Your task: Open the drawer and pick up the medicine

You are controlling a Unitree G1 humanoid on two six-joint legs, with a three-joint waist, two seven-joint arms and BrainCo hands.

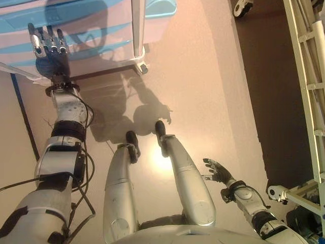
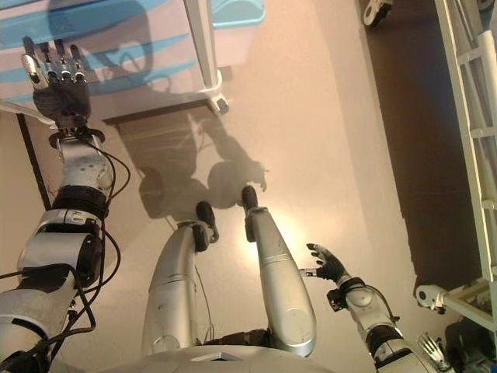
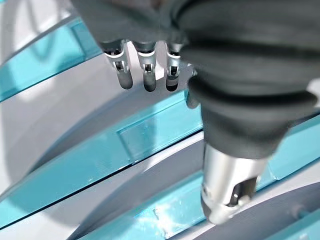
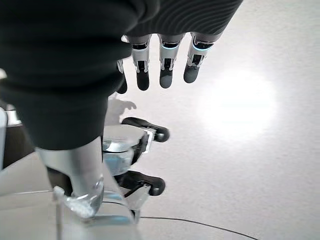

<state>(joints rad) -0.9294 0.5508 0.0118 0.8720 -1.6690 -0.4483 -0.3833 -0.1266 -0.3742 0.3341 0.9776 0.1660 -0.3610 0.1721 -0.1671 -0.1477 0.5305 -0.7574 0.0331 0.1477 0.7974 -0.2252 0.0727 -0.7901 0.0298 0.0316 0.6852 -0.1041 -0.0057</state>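
A white drawer cabinet [image 1: 96,35] with teal-blue drawer fronts stands on small castors at the upper left. Its drawers look closed. My left hand [image 1: 49,48] is raised in front of the cabinet with fingers straight, open and holding nothing. In the left wrist view its fingers [image 3: 145,65] point at a teal drawer front [image 3: 125,150], close to it. My right hand [image 1: 217,171] hangs low at the right beside my body, fingers relaxed and empty. No medicine shows in any view.
A castor [image 1: 142,66] of the cabinet sits on the pale floor. A dark floor strip runs down the right side, with a white metal frame [image 1: 307,66] along the right edge. A whitish wheel [image 1: 242,7] shows at the top.
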